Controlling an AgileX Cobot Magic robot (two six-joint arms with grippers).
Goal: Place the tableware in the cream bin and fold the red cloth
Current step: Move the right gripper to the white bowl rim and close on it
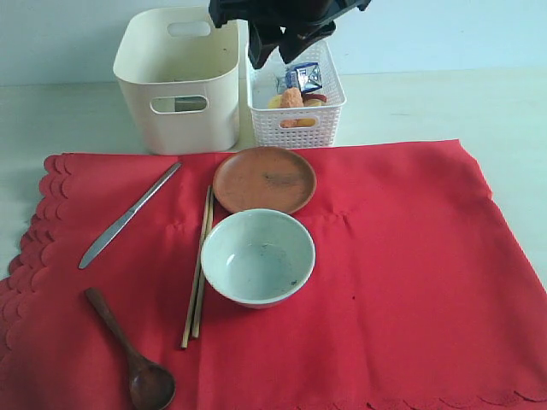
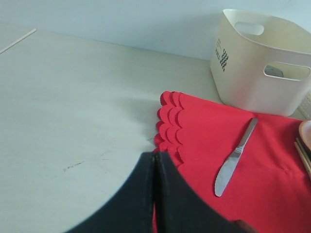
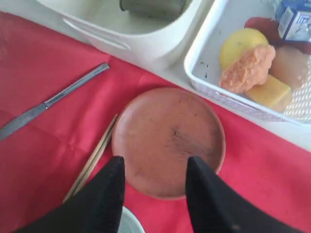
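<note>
Tableware step is on, we think. Our right claw (image 3: 155,165) hangs over the round brown plate (image 1: 264,179) w/ fingers spread, holding nothing. The plate lies on the far part of the big red cloth (image 1: 402,256), near the tall cream plastic bin (image 1: 179,128). A shiny steel cup (image 3: 153,6) sits in the bin. Our left claw (image 2: 154,160) is clenched on nothing by the cloth's left edge. Next we'd go down, pinch the plate's rim & carry it left to the bin. The white ceramic bowl (image 1: 257,256), silver knife (image 1: 128,215), wooden chopsticks (image 1: 197,269) & dark wooden spoon (image 1: 128,354) wait on the cloth.

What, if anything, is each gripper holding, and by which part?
Nothing. The left gripper is shut and empty; the right gripper hangs open above the round brown plate, touching nothing.
</note>
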